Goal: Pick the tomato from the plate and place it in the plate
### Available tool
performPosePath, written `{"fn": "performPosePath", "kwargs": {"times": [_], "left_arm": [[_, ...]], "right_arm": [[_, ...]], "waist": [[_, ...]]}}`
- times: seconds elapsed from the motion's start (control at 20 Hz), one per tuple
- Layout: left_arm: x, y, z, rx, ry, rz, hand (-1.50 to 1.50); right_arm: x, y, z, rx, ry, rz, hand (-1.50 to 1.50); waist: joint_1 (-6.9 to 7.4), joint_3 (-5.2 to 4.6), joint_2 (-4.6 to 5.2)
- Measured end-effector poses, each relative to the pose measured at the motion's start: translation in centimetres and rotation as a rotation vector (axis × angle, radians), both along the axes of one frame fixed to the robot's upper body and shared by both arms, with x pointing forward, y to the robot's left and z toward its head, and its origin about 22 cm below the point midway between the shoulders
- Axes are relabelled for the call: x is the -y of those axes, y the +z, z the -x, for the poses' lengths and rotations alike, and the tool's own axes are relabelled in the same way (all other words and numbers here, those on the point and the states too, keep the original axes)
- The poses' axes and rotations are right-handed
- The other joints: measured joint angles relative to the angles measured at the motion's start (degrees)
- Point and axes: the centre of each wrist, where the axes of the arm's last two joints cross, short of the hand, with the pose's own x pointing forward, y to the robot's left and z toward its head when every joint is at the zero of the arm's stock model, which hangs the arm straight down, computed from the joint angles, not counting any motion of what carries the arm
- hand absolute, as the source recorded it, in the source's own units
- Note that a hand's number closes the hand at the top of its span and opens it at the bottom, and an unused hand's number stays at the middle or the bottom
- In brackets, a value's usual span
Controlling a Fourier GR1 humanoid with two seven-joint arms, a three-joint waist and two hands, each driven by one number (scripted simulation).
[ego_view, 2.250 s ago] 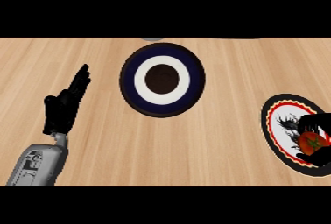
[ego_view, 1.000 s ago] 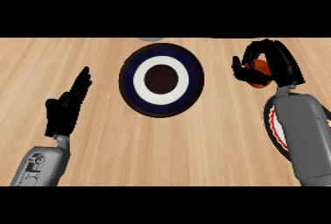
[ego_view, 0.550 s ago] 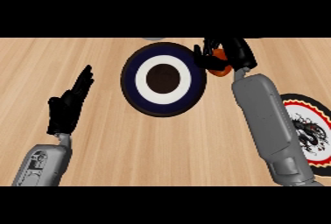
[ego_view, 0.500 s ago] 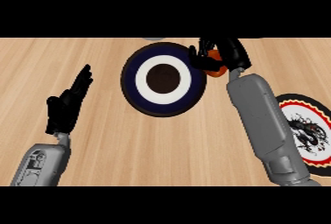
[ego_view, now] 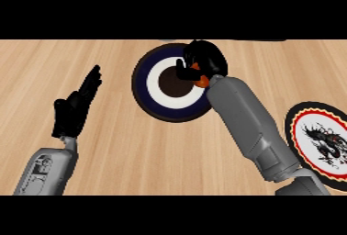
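Counter (ego_view: 122,151): light wood top, grain running front to back, bearing two plates well apart, a navy-rimmed plate (ego_view: 146,87) with a white ring and dark brown centre, and a red-and-black patterned plate (ego_view: 318,158) at the right edge. Right hand (ego_view: 203,57): fingers curled round the tomato (ego_view: 200,79), over the navy-rimmed plate's upper right part. Left hand (ego_view: 75,108): fingers straight, resting at left.

Ctr plate (ego_view: 152,92) lies on counter (ego_view: 136,156), toward far side. R hand (ego_view: 203,59), curled round tomato (ego_view: 201,81), is over ctr plate's right part. L hand (ego_view: 76,108) well left of ctr plate. 2nd plate (ego_view: 298,120) right of ctr plate, nearer.
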Motion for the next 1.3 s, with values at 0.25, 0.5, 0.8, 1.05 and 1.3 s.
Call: {"fn": "performPosePath", "kwargs": {"times": [0.25, 0.5, 0.8, 1.05, 1.3], "left_arm": [[0.6, -0.1, -0.7, 0.001, -0.019, -0.001, 0.0], [1.3, 0.3, -1.0, 0.008, -0.042, 0.006, 0.0], [1.2, 0.5, -1.1, 0.003, -0.031, 0.003, 0.0], [-0.1, -0.2, -0.6, -0.001, -0.001, 0.0, 0.0], [-0.8, -0.3, 0.1, -0.009, 0.026, -0.003, 0.0]], "right_arm": [[-0.1, -1.7, -0.3, -0.102, -0.029, -0.068, -1.5], [-0.2, -2.5, -0.4, -0.132, -0.039, -0.144, -1.5], [0.6, -2.7, -0.4, -0.093, -0.046, -0.413, -1.5], [2.2, -3.1, -0.6, -0.061, -0.152, -0.612, -1.5], [6.4, -3.7, -0.9, -0.04, -0.261, -0.718, -1.5]], "waist": [[1.2, 0.02, 0.39], [2.38, 0.06, 0.61], [1.79, 0.09, 0.41], [-0.12, 0.07, 0.07], [-1.41, 0.06, -0.3]]}}
